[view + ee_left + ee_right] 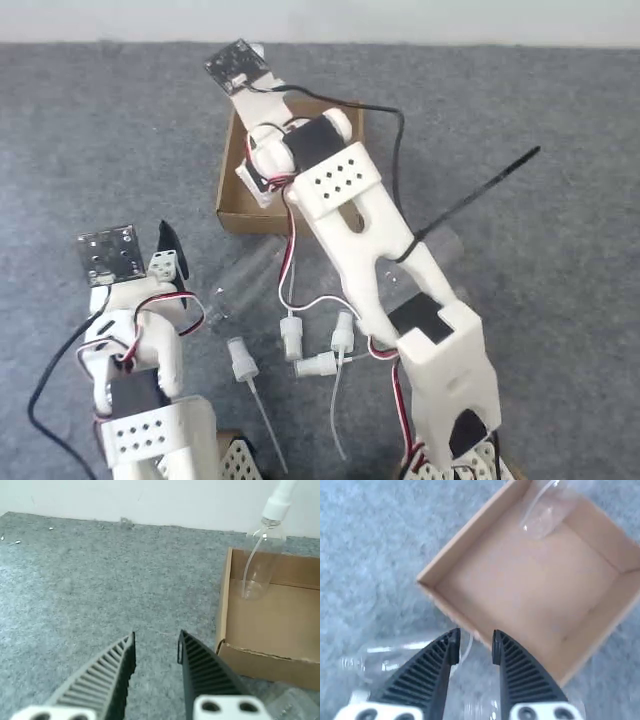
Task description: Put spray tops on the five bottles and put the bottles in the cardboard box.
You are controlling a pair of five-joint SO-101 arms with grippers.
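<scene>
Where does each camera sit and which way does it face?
High view: fixed above the table, looking down; left arm and right arm show, the right over the cardboard box.
Left wrist view: on the left wrist, looking low across the table toward the box; left hand in front.
Right wrist view: on the right wrist, looking down into the box; right hand in front.
Shared: both wrist views show the box, a clear bottle in it.

high view slanting down; both wrist views close, sharing the cardboard box (270,630)
</scene>
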